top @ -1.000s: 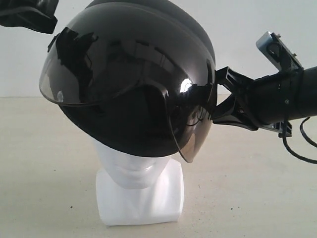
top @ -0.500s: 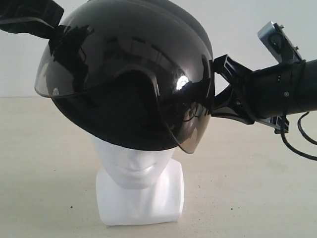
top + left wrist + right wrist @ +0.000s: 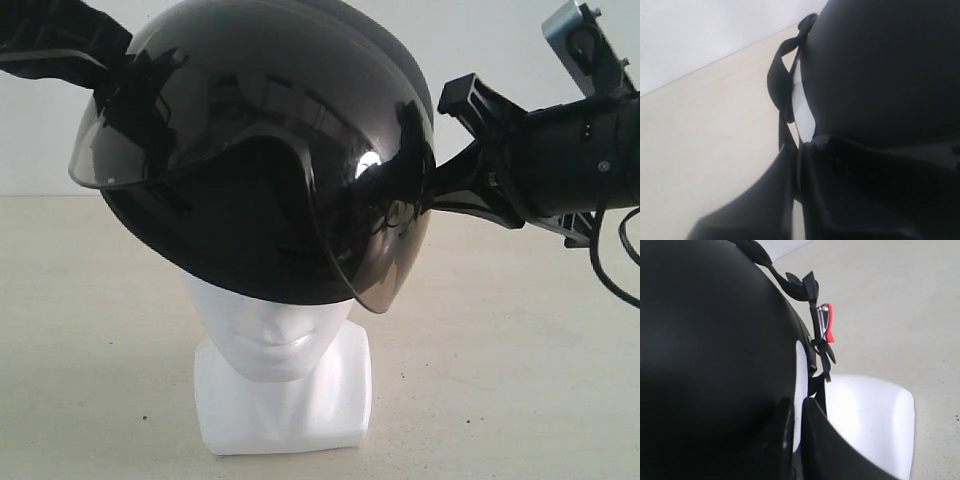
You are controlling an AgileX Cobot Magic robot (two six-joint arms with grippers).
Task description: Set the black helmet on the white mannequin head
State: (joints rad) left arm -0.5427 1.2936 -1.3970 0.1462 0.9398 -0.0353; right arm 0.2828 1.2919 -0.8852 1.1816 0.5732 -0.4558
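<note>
Our left gripper [image 3: 115, 65] juts in from the upper left, and its tips meet the black helmet [image 3: 250, 130] near the top edge of the visor [image 3: 378, 265]. In the left wrist view we see its two fingers with only a thin slit between them, but we cannot tell whether they pinch anything. The helmet sits tilted over the white mannequin head [image 3: 268, 335], higher on the left. It covers the crown and upper face and leaves the lower face bare. The visor hangs lowest on the right. The head stands upright on its block base on the pale table [image 3: 520, 380]. Farther right, our right gripper [image 3: 438, 150] presses against the helmet's side, fingers nearly together. A strap [image 3: 790, 282] with a red tab [image 3: 827, 327] hangs just beside them.
</note>
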